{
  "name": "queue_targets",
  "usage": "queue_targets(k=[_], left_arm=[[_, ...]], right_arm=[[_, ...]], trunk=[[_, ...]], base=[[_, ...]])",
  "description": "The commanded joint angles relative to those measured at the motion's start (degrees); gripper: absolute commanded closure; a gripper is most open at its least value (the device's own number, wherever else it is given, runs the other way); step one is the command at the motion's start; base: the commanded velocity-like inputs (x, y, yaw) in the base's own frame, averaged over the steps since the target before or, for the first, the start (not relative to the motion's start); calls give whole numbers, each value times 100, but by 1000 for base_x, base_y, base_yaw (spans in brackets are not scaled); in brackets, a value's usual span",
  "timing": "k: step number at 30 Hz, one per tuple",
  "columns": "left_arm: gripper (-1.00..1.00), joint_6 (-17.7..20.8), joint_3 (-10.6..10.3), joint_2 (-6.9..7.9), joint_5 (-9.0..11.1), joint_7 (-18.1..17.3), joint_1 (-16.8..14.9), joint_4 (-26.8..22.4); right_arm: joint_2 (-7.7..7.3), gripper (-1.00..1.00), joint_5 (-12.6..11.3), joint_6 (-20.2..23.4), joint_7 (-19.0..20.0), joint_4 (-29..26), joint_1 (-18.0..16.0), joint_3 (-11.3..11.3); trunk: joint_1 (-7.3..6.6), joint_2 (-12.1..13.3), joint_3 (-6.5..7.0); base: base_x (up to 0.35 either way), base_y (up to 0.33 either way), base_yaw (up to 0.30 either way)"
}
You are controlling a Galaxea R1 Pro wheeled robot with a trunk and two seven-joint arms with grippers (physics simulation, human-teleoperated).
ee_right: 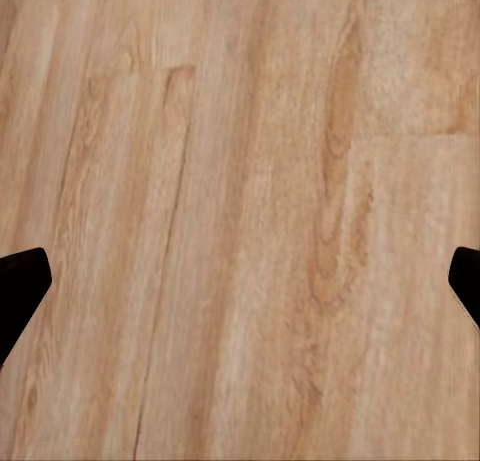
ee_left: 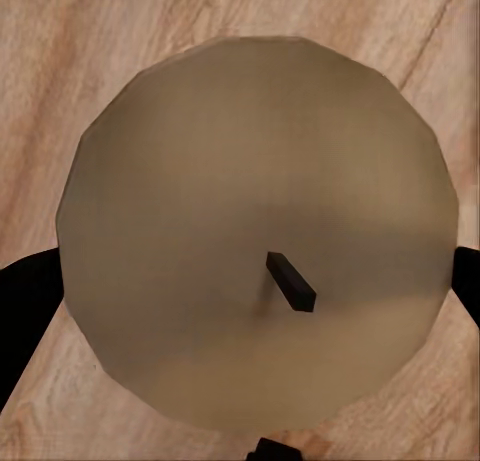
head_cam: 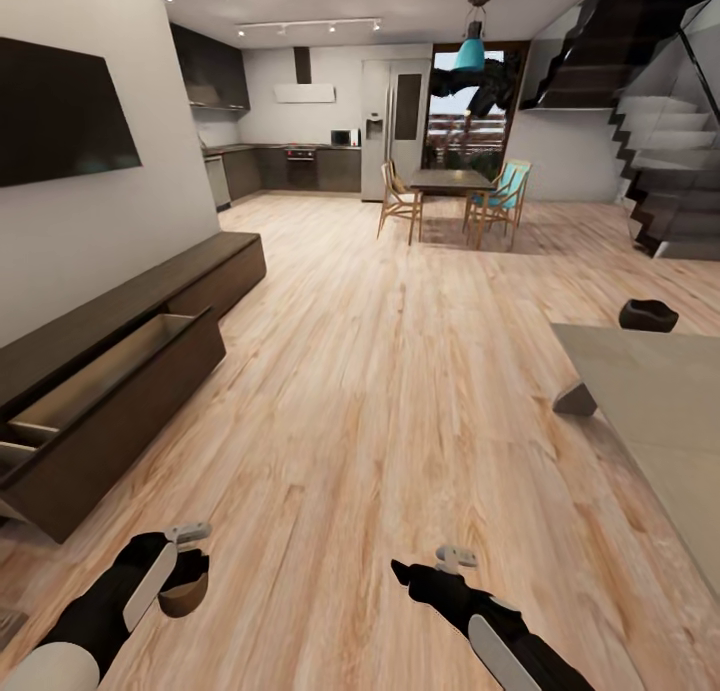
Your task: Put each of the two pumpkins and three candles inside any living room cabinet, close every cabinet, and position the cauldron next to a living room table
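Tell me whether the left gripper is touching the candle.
Touching. In the left wrist view the candle sits between the left gripper, its dark fingers pressed against both sides; in the head view it sits at the gripper tip.

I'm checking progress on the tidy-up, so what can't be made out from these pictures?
- Candle sides, left wrist view: seen end-on.
- Cauldron, head view: base hidden behind the table.

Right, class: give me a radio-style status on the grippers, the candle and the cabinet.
Left gripper shut on candle. Right gripper open, nothing between fingers, over wood floor. Cabinet drawer open at robot's left. Cauldron beyond table.
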Motion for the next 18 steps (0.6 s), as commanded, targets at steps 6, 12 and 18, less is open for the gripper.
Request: queue_targets(k=[6, 12, 18], left_arm=[[100, 5, -30, 13, 46, 22, -4, 1], [100, 4, -29, 12, 47, 12, -4, 2], [100, 4, -31, 9, 47, 12, -4, 1]], right_arm=[[-6, -100, -42, 1, -27, -5, -5, 14], [-6, -100, -43, -6, -27, -5, -4, 12], [-6, -100, -40, -7, -27, -7, -4, 15]], trunk=[[3, -2, -5], [3, -2, -5], [3, -2, -2]], base=[[310, 0, 0], [291, 0, 0], [286, 0, 0]])
